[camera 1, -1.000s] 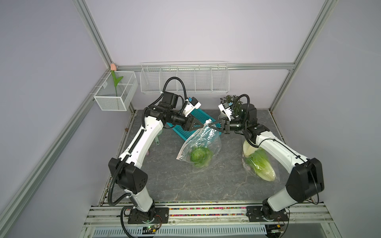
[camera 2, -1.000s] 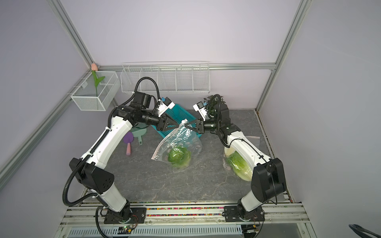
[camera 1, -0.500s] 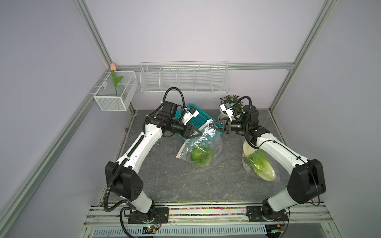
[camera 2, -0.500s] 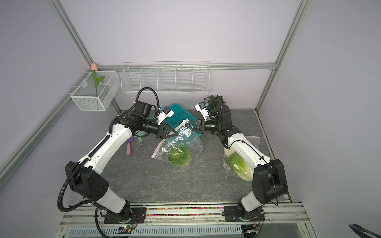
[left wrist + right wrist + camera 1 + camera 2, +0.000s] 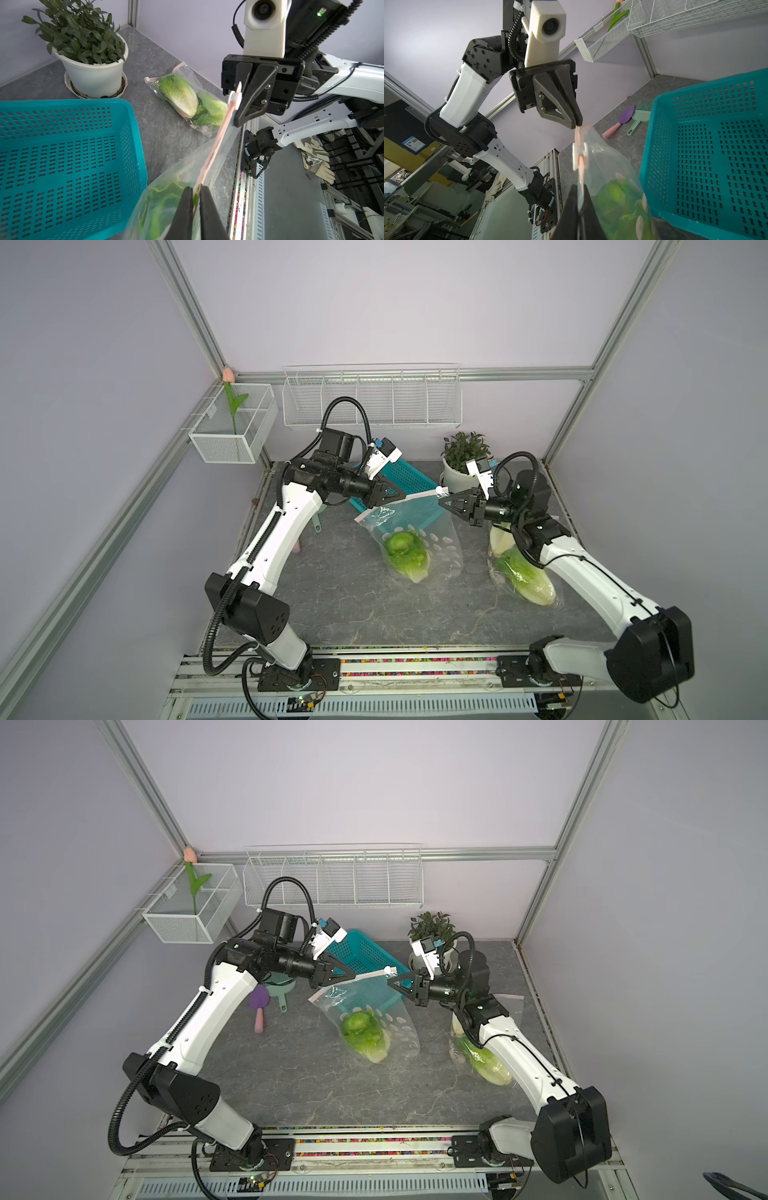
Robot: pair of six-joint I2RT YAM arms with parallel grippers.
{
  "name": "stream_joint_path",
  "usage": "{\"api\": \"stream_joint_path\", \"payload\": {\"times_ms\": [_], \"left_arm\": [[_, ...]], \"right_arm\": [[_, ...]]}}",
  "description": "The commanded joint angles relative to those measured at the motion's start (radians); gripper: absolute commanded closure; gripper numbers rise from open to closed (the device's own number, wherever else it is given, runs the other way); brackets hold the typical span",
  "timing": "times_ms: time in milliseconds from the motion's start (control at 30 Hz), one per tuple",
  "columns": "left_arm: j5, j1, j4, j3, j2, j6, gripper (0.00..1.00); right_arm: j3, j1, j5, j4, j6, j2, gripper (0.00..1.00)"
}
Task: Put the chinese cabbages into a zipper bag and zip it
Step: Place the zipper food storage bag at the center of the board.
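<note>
A clear zipper bag (image 5: pixel 438 531) hangs stretched between my two grippers in both top views, its bottom hanging over the table. One chinese cabbage (image 5: pixel 405 558) lies inside it. My left gripper (image 5: pixel 195 190) is shut on the bag's pink zip strip (image 5: pixel 212 149) at one end. My right gripper (image 5: pixel 579 189) is shut on the strip at the other end, close to the white slider (image 5: pixel 579 153). A second bag (image 5: pixel 182 97) holding chinese cabbages lies on the table under my right arm (image 5: pixel 582 568).
A teal basket (image 5: pixel 409 483) stands tilted just behind the held bag. A potted plant (image 5: pixel 461 456) is at the back right. A purple trowel (image 5: pixel 259 1006) and a green dustpan (image 5: pixel 279 988) lie at the left. Wire racks (image 5: pixel 372 402) hang on the back wall.
My left arm stayed at the bag, and its jaws went from open to shut on the zip strip. The right gripper kept its hold; the bag's top is now pulled straight.
</note>
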Motion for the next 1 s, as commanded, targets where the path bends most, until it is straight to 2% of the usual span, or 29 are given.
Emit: {"api": "stream_joint_path", "payload": {"times_ms": [0,33,67,200,300,433,533,600,800,867,967], "left_arm": [[-0.060,-0.055,-0.058,0.064,0.045,0.029,0.89],[-0.072,-0.066,-0.064,0.082,0.050,0.030,0.84],[-0.090,-0.071,-0.052,0.095,0.051,0.011,0.75],[-0.175,-0.072,0.035,0.099,0.019,-0.085,0.56],[-0.212,-0.077,0.109,0.083,-0.015,-0.151,0.49],[-0.224,-0.119,0.156,0.078,-0.019,-0.201,0.47],[-0.232,-0.178,0.243,-0.002,-0.030,-0.242,0.45],[-0.254,-0.213,0.356,-0.103,-0.055,-0.275,0.43],[-0.309,-0.263,0.808,-0.463,-0.131,-0.447,0.33],[-0.330,-0.263,0.877,-0.554,-0.160,-0.447,0.31],[-0.451,-0.260,0.887,-0.653,-0.210,-0.425,0.26]], "right_arm": [[-0.014,-0.009,0.068,-0.019,-0.020,-0.042,0.93],[-0.011,-0.014,0.088,-0.035,-0.019,-0.056,0.93],[-0.002,-0.023,0.114,-0.078,-0.027,-0.074,0.93],[0.042,-0.056,0.252,-0.290,-0.055,-0.165,0.93],[0.070,-0.082,0.360,-0.420,-0.061,-0.236,0.93],[0.116,-0.107,0.503,-0.534,-0.062,-0.293,0.93],[0.096,-0.096,0.524,-0.445,-0.004,-0.301,0.93],[0.051,-0.054,0.570,-0.353,0.042,-0.285,0.93],[-0.130,0.192,0.907,0.066,0.212,-0.158,0.93],[-0.159,0.271,1.012,0.181,0.241,-0.088,0.93],[-0.149,0.360,1.123,0.297,0.290,0.025,0.93]]}}
